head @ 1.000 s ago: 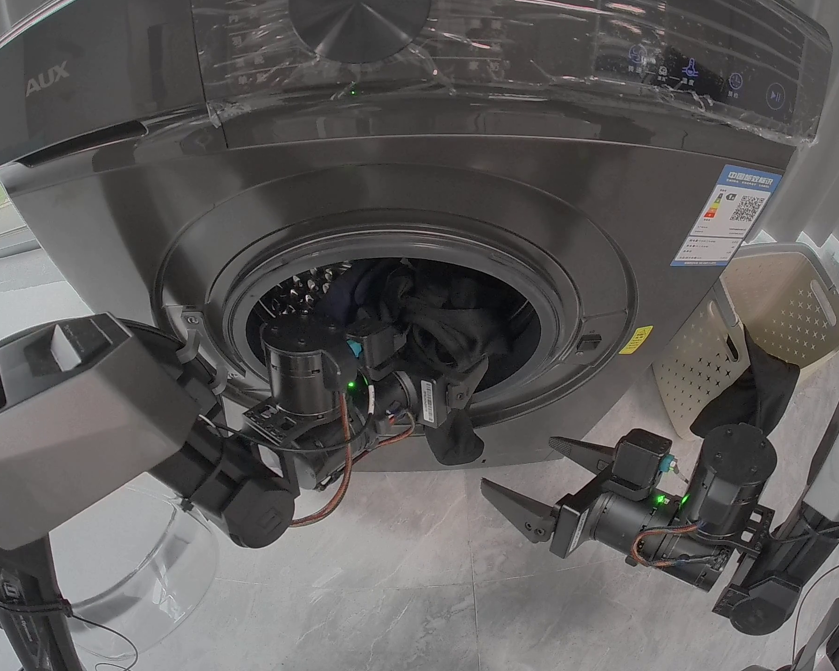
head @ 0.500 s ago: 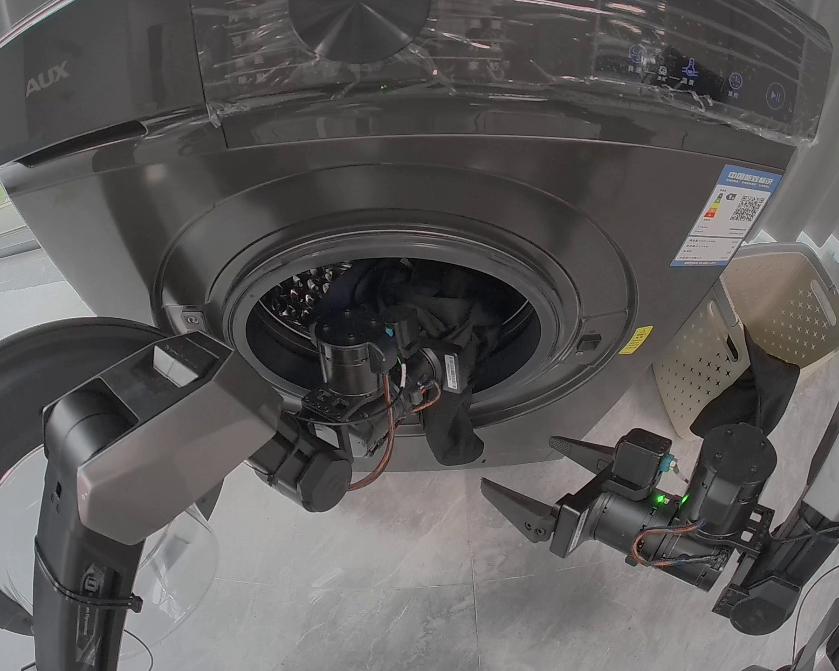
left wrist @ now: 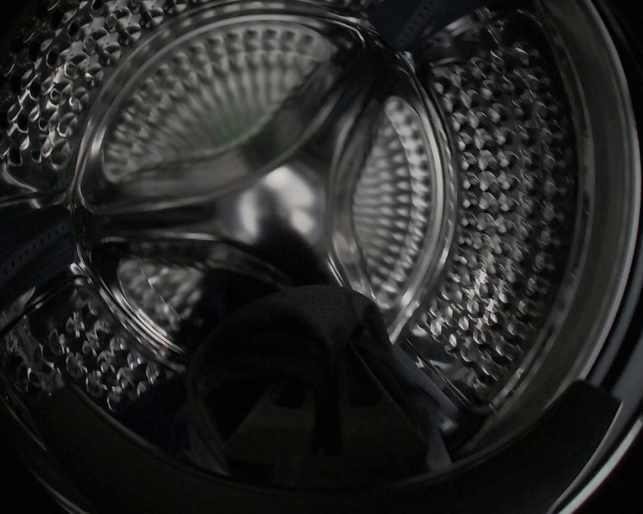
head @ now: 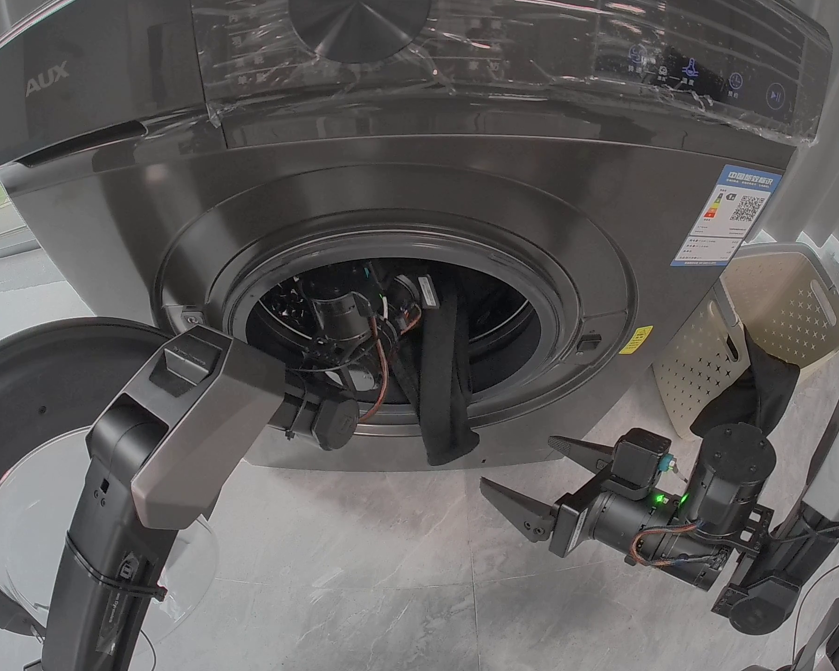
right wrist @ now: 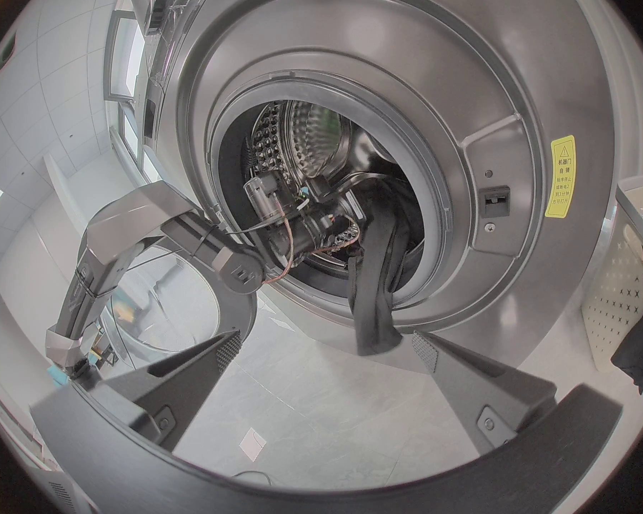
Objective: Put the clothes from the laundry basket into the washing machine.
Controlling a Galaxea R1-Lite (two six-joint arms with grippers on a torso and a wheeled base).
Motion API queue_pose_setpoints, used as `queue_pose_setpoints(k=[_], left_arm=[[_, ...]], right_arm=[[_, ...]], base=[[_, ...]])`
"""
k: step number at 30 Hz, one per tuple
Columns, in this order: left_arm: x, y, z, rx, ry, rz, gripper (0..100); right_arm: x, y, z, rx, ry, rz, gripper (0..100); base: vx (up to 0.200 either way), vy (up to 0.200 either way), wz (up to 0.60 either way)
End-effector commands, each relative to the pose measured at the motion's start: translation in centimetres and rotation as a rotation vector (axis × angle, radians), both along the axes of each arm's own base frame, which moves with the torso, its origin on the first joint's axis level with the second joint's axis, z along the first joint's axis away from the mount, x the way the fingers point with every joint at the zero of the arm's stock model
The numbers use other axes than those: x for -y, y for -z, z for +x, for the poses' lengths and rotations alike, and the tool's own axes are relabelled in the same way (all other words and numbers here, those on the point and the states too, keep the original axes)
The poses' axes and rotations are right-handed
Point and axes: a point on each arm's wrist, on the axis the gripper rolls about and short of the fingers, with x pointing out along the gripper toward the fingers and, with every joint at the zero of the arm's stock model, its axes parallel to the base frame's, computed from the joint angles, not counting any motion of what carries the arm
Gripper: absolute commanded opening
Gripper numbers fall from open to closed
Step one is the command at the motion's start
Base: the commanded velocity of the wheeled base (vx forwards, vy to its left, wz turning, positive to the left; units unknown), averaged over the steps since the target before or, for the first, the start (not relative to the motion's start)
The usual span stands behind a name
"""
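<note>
Clothes (head: pixel 443 365) hang in the head view as a long dark strip from high in the washing machine (head: pixel 419 170) opening down over its lower rim, with the loose end outside against the front panel. The left arm (head: pixel 196 403) passes through that opening into the machine just beside the strip, and the door (head: pixel 28 393) stands open at the machine's left. The right gripper (head: pixel 517 465) sits low in front of the machine, below and right of the opening, spread wide and holding nothing. The laundry basket (head: pixel 792 300) leans at the machine's right side with another dark cloth (head: pixel 750 389) draped over its rim. In the left wrist view the left gripper (left wrist: pixel 321 415) is inside the drum (left wrist: pixel 507 201), closed, with the clothes' dark fabric over it. In the right wrist view the strip hangs from that gripper's end over the rim, and the right gripper's fingers (right wrist: pixel 193 380) stand well apart before the machine.
</note>
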Motion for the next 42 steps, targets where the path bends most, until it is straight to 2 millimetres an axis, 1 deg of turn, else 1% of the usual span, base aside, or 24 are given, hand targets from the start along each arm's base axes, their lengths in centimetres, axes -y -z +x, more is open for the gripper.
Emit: queue_pose_setpoints(k=[1, 4, 5, 6, 9, 10, 11, 12, 13, 16, 19, 21, 22, 23, 27, 29, 34, 35, 36, 38, 39, 40, 42], left_arm=[[-1.1, 0.1, 2.4, 0.042, -0.080, -0.051, 0], [-0.9, -0.1, 2.1, 0.034, -0.072, -0.060, 0], [-0.9, -0.3, 1.9, 0.033, -0.068, -0.060, 100], [-0.9, -0.3, 1.9, 0.031, -0.068, -0.060, 100], [-0.7, 0.2, 0.8, -0.025, -0.049, -0.038, 100], [-0.7, 0.2, 0.8, -0.025, -0.049, -0.038, 100], [-0.4, 0.7, -0.2, -0.076, -0.024, -0.013, 100], [-0.5, 1.1, -0.7, -0.109, -0.016, 0.006, 100], [-0.6, 1.1, -0.9, -0.115, -0.013, 0.010, 100], [-0.6, 1.5, -3.4, -0.210, 0.049, 0.075, 100], [-0.6, 1.3, -5.4, -0.261, 0.104, 0.114, 100], [-0.5, 1.3, -6.0, -0.278, 0.119, 0.126, 100], [-0.5, 1.5, -6.8, -0.299, 0.137, 0.144, 100], [-0.5, 1.8, -7.1, -0.310, 0.144, 0.155, 100], [-0.6, 3.2, -7.5, -0.348, 0.146, 0.186, 100], [-0.6, 4.5, -7.5, -0.371, 0.156, 0.206, 100], [-0.6, 7.2, -6.3, -0.400, 0.145, 0.243, 100], [-0.7, 7.3, -6.1, -0.397, 0.142, 0.246, 100], [-0.8, 7.6, -5.4, -0.387, 0.130, 0.248, 0], [-0.9, 7.5, -4.8, -0.372, 0.123, 0.238, 0], [-0.9, 7.5, -4.8, -0.372, 0.123, 0.238, 0], [-0.8, 7.3, -4.3, -0.354, 0.121, 0.229, 0], [-0.8, 6.8, -3.9, -0.335, 0.123, 0.215, 0]], right_arm=[[-0.1, 0.2, 0.1, -0.004, 0.000, -0.003, 100], [-0.1, 0.2, 0.0, -0.006, 0.000, -0.003, 100], [-0.1, 0.2, 0.0, -0.005, 0.000, -0.004, 100], [-0.1, 0.2, 0.0, -0.007, 0.000, -0.004, 100], [-0.1, 0.2, 0.0, -0.007, -0.002, -0.004, 100], [-0.1, 0.2, 0.0, -0.007, -0.002, -0.004, 100], [-0.1, 0.2, 0.0, -0.007, -0.002, -0.004, 100], [-0.1, 0.2, 0.0, -0.006, -0.002, -0.005, 100], [-0.1, 0.2, 0.0, -0.007, 0.000, -0.004, 100], [0.0, 0.2, 0.0, -0.007, -0.002, -0.004, 100], [0.0, 0.2, 0.0, -0.007, -0.002, -0.006, 100], [0.0, 0.2, 0.0, -0.007, -0.002, -0.006, 100], [-0.1, 0.2, 0.0, -0.006, -0.002, -0.005, 100], [-0.1, 0.2, 0.0, -0.006, -0.002, -0.005, 100], [-0.1, 0.2, 0.0, -0.006, -0.003, -0.005, 100], [-0.1, 0.2, 0.0, -0.006, -0.002, -0.005, 100], [-0.1, 0.2, 0.0, -0.005, -0.003, -0.004, 100], [-0.1, 0.2, 0.0, -0.006, -0.003, -0.005, 100], [-0.1, 0.2, 0.0, -0.004, -0.003, -0.003, 100], [-0.1, 0.2, 0.1, -0.004, 0.000, -0.003, 100], [-0.1, 0.2, 0.1, -0.004, 0.000, -0.003, 100], [-0.1, 0.1, 0.0, -0.004, -0.002, -0.001, 100], [-0.1, 0.0, 0.1, 0.001, 0.000, 0.001, 100]], base=[[0.000, 0.000, 0.00], [0.000, 0.000, 0.00], [0.000, 0.000, 0.00], [0.000, 0.000, 0.00], [0.000, 0.000, 0.00], [0.000, 0.000, 0.00], [0.000, 0.000, 0.00], [0.000, 0.000, 0.00], [0.000, 0.000, 0.00], [0.000, 0.000, 0.00], [0.000, 0.000, 0.00], [0.000, 0.000, 0.00], [0.000, 0.000, 0.00], [0.000, 0.000, 0.00], [0.000, 0.000, 0.00], [0.000, 0.000, 0.00], [0.000, 0.000, 0.00], [0.000, 0.000, 0.00], [0.000, 0.000, 0.00], [0.000, 0.000, 0.00], [0.000, 0.000, 0.00], [0.000, 0.000, 0.00], [0.000, 0.000, 0.00]])
